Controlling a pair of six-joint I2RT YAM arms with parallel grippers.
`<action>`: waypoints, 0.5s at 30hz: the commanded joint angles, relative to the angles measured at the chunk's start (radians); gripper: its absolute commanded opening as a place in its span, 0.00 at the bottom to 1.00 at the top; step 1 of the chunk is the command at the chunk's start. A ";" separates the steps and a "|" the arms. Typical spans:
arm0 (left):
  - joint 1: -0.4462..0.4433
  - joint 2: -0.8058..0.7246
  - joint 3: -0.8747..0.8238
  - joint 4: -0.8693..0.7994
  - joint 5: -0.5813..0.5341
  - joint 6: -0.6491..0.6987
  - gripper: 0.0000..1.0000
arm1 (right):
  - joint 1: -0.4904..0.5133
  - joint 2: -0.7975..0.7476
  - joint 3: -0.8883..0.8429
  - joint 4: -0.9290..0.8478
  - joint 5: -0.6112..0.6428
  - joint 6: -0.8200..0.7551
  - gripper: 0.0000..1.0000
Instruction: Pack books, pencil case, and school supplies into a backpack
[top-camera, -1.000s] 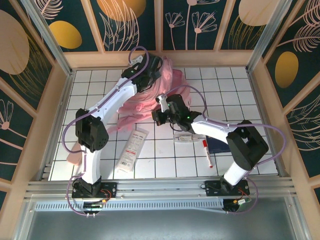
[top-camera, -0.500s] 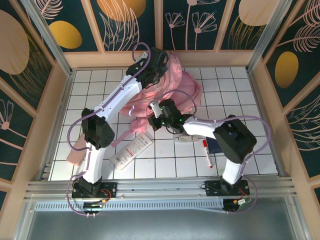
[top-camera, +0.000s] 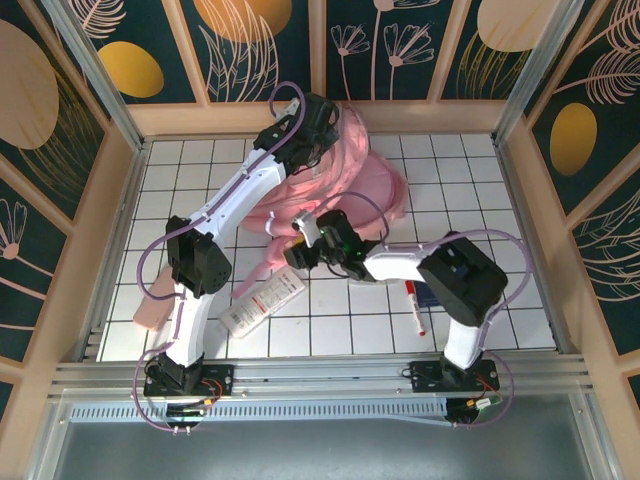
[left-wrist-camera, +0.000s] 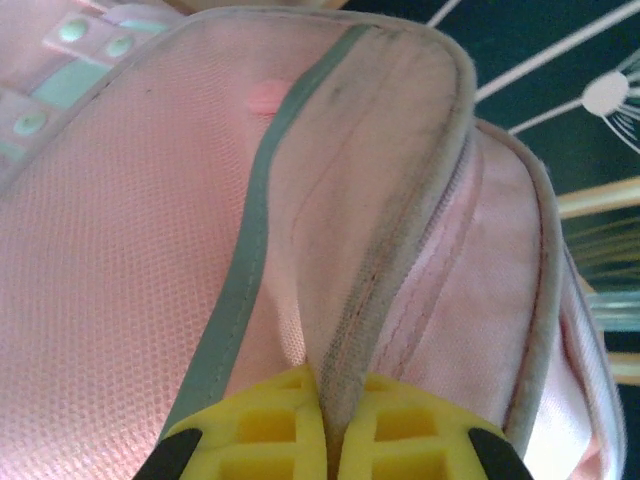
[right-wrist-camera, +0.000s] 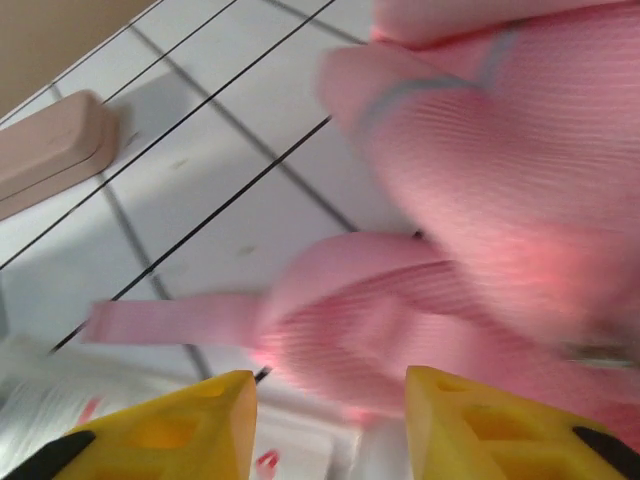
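**Right side just let go, left side hanging on**

Since a second back, your right gripper (top-camera: 295, 255) has slid left across the table (top-camera: 190, 170) and its jaws have come apart. The backpack (top-camera: 375, 185) has been hauled up toward the back wall. The long white flat item (top-camera: 262, 302) with red print has swung round onto a slant.

Closest to you, the white marker (top-camera: 414, 308) with its red cap lies on the tiles just in front of the right forearm. The navy book (top-camera: 424, 294) peeks out beside it, mostly tucked under that arm's elbow. The long white flat item sits between your two arms. Way off left, the pink case (top-camera: 148, 316) rests by the table's edge.

A bit further up, the right gripper hangs low over the tiles next to the backpack's strap (right-wrist-camera: 380, 290). In its wrist view the yellow fingers (right-wrist-camera: 200, 420) stand apart with nothing between them, and the strap lies just past the tips.

Farthest out, your left gripper (top-camera: 322, 138) is up at the backpack's far end by the back wall. Its wrist view shows the yellow pads (left-wrist-camera: 270, 420) squeezed tight on a fold of pink fabric along the grey-trimmed edge, right by the zip.
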 joint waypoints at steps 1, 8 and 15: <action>0.017 -0.080 -0.006 0.248 0.104 0.203 0.00 | 0.002 -0.138 -0.087 0.047 -0.040 -0.003 0.50; 0.064 -0.080 -0.096 0.330 0.355 0.412 0.00 | 0.032 -0.379 -0.278 0.079 0.133 0.210 0.62; 0.064 -0.077 -0.039 0.208 0.280 0.666 0.00 | -0.043 -0.520 -0.117 -0.441 0.529 0.367 0.68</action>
